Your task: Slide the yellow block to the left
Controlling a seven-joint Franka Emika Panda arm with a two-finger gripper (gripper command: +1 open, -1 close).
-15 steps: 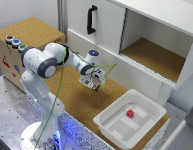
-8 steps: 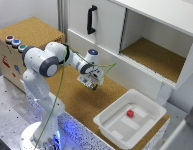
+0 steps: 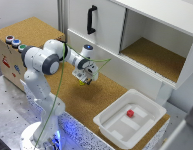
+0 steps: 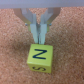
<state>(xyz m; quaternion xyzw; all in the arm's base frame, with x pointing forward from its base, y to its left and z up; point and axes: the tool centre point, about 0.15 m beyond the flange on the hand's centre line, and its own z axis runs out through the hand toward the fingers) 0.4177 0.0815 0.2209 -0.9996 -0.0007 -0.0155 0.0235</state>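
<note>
The yellow block [image 4: 39, 56] is a small bright cube with a dark letter N on its top face, resting on the cork surface. In the wrist view my gripper [image 4: 39, 41] is shut, its two fingers pressed together with nothing between them and their tips at the block's edge. In the exterior view the gripper [image 3: 86, 78] hangs low over the cork counter in front of the cabinet. Only a sliver of the yellow block [image 3: 82, 83] shows beneath it.
A white tray [image 3: 117, 131] holding a small red cube [image 3: 130, 113] sits at the exterior view's lower right. A white cabinet with a black handle [image 3: 91, 19] and an open shelf [image 3: 156, 57] stands behind. A box with coloured buttons [image 3: 13, 42] is at the exterior view's left.
</note>
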